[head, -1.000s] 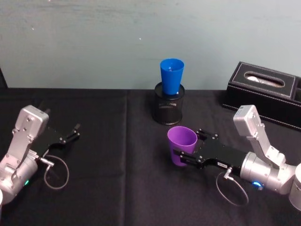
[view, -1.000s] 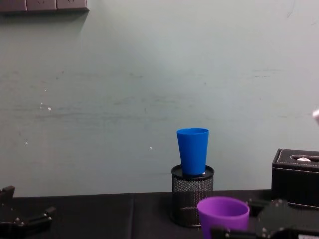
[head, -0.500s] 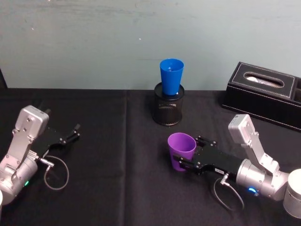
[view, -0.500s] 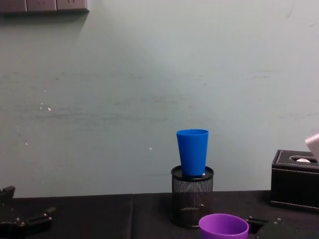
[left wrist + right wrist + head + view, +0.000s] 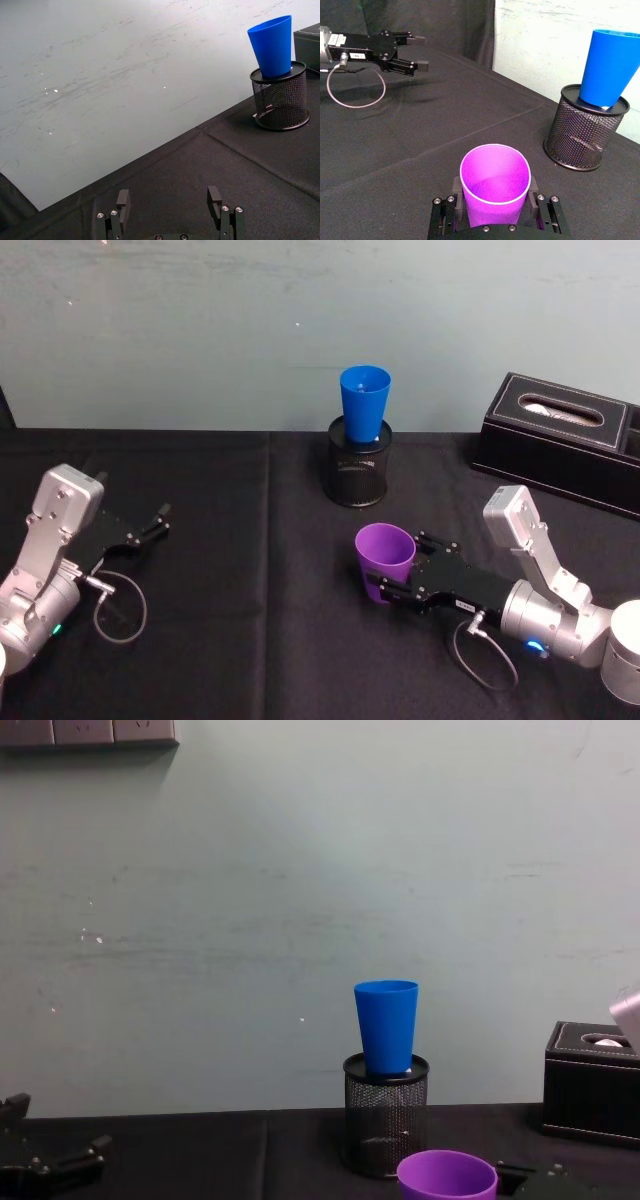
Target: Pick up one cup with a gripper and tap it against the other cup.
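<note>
Black mesh holder [image 5: 357,473]: your landmark, upright at the back by the wall.
Blue cup [image 5: 364,403]: sits upright on that holder, so it's raised.
Purple cup [image 5: 385,563]: upright, nearer you than the holder, slightly right.
Right gripper [image 5: 494,212]: fingers closed on the purple cup's sides.
Left gripper [image 5: 170,200]: far left of holder, fingers spread, holding nothing.
Tap direction: I'd say forward and up, you're the closer arm.
</note>
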Available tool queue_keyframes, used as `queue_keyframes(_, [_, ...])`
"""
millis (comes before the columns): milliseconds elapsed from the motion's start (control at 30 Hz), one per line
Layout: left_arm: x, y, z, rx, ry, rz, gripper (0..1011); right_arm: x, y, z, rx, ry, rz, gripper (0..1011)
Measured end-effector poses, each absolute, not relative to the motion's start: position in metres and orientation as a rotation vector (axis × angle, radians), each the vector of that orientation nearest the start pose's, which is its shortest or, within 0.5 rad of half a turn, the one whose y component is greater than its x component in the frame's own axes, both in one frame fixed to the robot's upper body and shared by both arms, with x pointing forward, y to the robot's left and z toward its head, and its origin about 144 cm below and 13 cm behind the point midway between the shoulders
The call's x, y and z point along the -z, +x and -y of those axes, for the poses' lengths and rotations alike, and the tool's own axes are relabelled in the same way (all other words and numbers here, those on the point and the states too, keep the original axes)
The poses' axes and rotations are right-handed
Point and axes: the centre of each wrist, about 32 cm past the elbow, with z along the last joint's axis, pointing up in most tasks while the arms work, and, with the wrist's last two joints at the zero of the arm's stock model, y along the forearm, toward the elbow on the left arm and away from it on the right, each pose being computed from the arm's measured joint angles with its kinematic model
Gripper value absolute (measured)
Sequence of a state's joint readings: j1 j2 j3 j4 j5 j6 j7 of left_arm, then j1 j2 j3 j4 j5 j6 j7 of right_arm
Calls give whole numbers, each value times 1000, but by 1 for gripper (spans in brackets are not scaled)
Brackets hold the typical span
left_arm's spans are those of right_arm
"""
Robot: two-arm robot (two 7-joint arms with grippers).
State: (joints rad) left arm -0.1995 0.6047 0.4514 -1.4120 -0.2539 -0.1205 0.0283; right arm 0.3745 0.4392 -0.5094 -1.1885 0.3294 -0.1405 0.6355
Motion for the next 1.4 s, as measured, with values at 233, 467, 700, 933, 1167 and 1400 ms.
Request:
queue_keyframes(233, [-1140, 489, -310, -1248, 304, 285, 1011, -1129, 537, 271, 634, -228, 84, 731])
queue_keyframes(467, [-1140, 489, -310, -1248, 305, 285, 1011, -1129, 537, 271, 632, -232, 81, 882])
queue_keyframes(700, [-1140, 489, -310, -1248, 305, 285, 1011, -1129, 537, 271, 633, -232, 81, 1003])
queue_keyframes(933, [-1140, 489, -310, -1248, 304, 285, 1011, -1129, 537, 271, 634, -231, 83, 1003])
queue_keyframes(1167, [-1140, 489, -310, -1248, 304, 285, 1011, -1130, 537, 271, 634, -230, 84, 1003])
queue_keyframes(1400, [-1140, 489, -310, -1248, 305, 285, 1011, -1130, 537, 271, 635, -230, 84, 1003])
